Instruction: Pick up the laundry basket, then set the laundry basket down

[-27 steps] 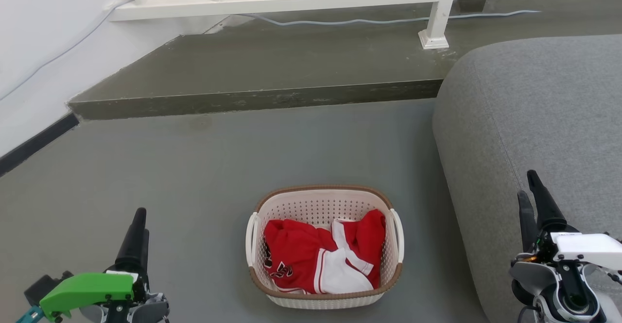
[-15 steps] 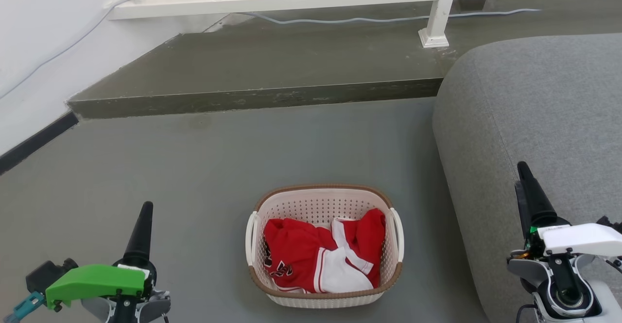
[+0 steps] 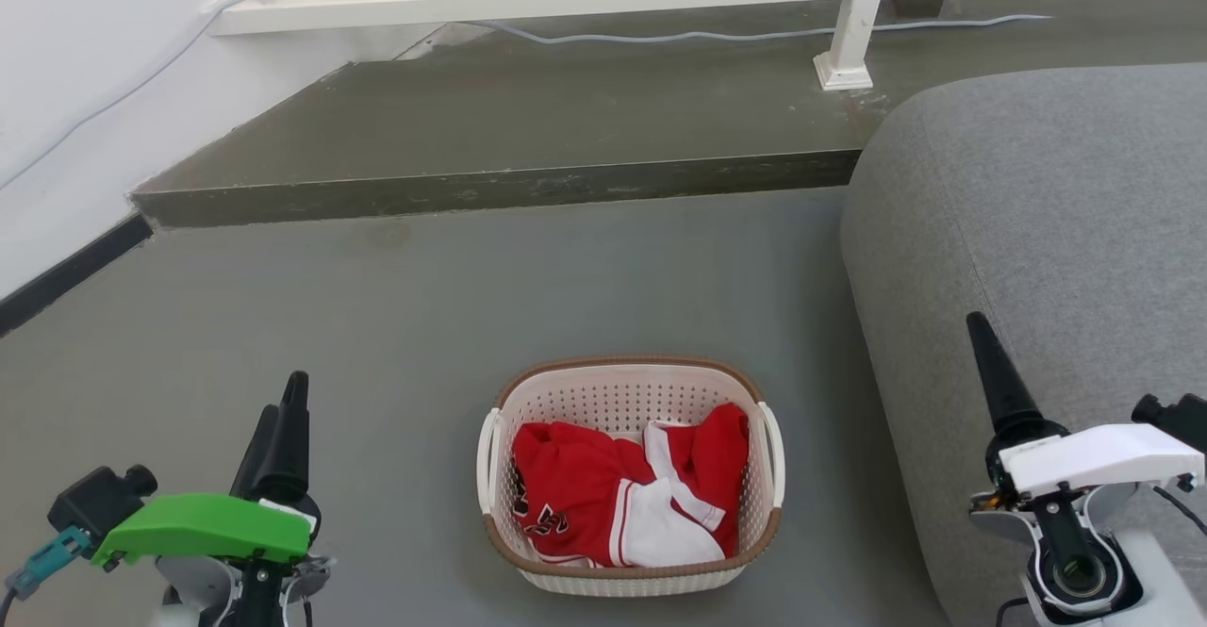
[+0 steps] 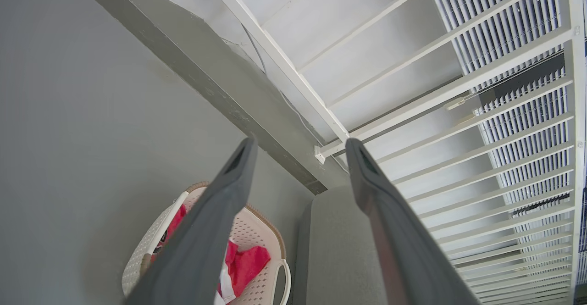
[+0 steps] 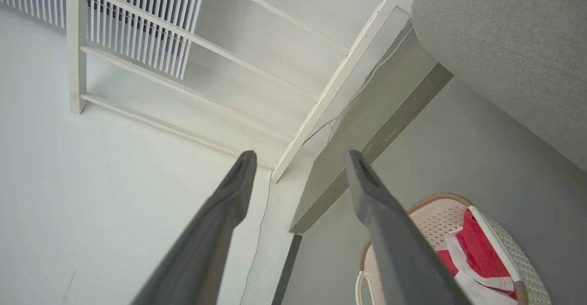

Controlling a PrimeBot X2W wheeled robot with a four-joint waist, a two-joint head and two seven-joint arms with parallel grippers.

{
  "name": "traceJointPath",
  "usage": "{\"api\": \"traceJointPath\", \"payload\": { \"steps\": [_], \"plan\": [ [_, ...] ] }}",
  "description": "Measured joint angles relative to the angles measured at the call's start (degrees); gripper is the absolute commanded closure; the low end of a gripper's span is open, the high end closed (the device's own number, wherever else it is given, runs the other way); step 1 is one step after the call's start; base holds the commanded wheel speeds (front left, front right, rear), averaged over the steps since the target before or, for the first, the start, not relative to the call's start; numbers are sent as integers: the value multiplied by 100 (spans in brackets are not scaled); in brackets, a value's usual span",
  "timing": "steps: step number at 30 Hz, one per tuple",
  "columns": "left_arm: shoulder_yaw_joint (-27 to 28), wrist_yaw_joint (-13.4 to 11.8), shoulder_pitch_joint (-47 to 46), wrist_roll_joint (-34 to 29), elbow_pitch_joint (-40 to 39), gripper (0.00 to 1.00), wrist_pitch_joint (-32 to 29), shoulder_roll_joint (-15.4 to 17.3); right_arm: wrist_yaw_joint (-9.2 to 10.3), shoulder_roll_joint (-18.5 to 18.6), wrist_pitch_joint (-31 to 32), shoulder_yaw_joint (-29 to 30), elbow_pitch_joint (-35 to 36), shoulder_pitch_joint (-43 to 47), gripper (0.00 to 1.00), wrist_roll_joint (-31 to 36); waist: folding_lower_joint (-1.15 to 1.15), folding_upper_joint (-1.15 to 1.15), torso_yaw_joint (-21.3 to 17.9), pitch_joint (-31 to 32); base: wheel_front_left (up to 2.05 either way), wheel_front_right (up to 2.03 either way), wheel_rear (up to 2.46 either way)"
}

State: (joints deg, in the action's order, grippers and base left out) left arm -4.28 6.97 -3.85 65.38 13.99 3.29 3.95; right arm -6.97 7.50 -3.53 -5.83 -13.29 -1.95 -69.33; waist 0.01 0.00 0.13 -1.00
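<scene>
One laundry basket point(image 3: 626, 363) on the floor point(image 3: 377, 325), one crumpled red-and-white garment point(image 3: 585, 490) hiding its bottom, flanked by left end effector point(image 3: 285, 396) at 8 o'clock and right end effector point(image 3: 979, 330) at 4 o'clock, both with fingers parted.

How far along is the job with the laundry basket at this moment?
Done: nothing yet; the laundry basket stands on the grey floor, holding red and white clothes. In hand: the left pincer and right pincer are open, on either side of the basket, apart from its handles. Left: grip the handles, lift the basket, then set it down.
</scene>
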Motion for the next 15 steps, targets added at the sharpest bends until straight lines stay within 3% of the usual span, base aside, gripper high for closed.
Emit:
{"api": "traceJointPath", "payload": {
  "steps": [15],
  "plan": [
    [-242, -12, -44, -1677, -92, 0, 287, 29, 9, 156, -260, -356, -100, -169, 0, 1412, 0, 0, -16, -27, 0, 0, 0]
  ]
}}
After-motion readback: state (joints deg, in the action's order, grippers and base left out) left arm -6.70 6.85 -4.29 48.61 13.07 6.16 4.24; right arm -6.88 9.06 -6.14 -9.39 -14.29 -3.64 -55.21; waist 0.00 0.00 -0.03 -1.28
